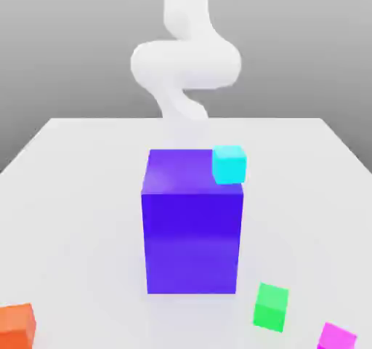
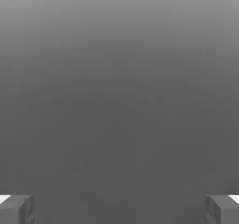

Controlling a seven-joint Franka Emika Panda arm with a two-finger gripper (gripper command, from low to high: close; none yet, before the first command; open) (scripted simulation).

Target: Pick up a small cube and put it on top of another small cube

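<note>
The end effector [image 2: 119, 209] stood open, its two grey fingers [image 2: 16, 210] well apart, with a wide gap between them. Beyond the end effector lay a smooth grey expanse [image 2: 119, 101], darker near the fingers and gradually paler farther from them; what it was could not be told. A small white patch [image 2: 3, 198] showed at the outer side of each finger.

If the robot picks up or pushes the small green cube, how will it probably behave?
The green cube has straight edges and flat faces, so it is probably stiff and should keep its shape in the pincer. It is about as tall as wide, so a low push would likely slide it rather than tip or roll it.
</note>
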